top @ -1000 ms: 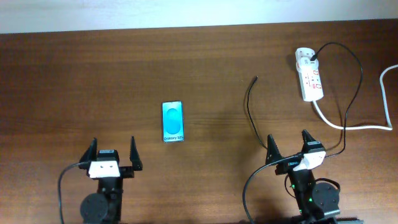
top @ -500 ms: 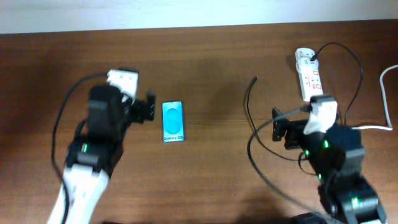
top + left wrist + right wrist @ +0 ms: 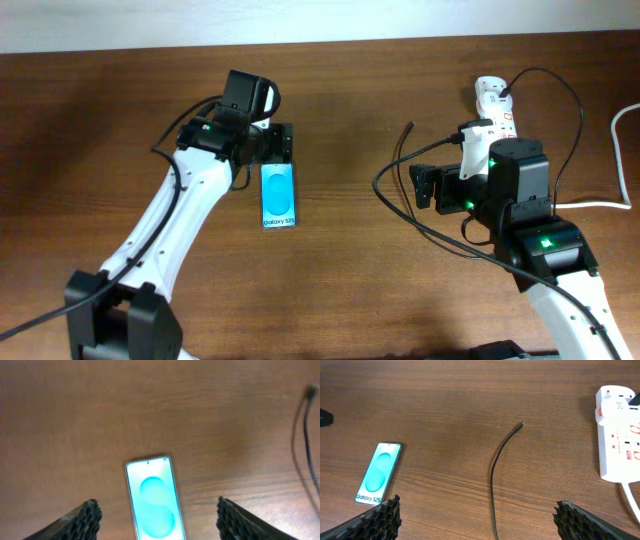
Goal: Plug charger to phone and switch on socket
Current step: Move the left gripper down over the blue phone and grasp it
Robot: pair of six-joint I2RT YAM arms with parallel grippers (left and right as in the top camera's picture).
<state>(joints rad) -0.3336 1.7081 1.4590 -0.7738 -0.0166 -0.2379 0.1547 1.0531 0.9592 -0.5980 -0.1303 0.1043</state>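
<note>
The phone [image 3: 278, 195] lies flat on the brown table with its cyan screen up. It also shows in the left wrist view [image 3: 154, 505] and the right wrist view [image 3: 376, 473]. My left gripper [image 3: 268, 145] [image 3: 157, 504] is open and empty, hovering over the phone's far end. The charger [image 3: 398, 170] is a thin black cable with its loose tip [image 3: 521, 425] on the table. Its plug [image 3: 506, 93] sits in the white socket [image 3: 492, 100] [image 3: 620, 435]. My right gripper [image 3: 425, 187] [image 3: 477, 505] is open and empty, above the cable [image 3: 493, 475].
The socket's thick white cord [image 3: 625, 150] loops off the right edge. The black cable arcs behind my right arm [image 3: 520, 190], which covers the socket's near end. The cable also shows at the right edge of the left wrist view [image 3: 306, 435].
Both arms have left the near edge and reached out over the table. The left is now over the phone's far end and the right over the cable. Phone, cable and socket have not moved.
</note>
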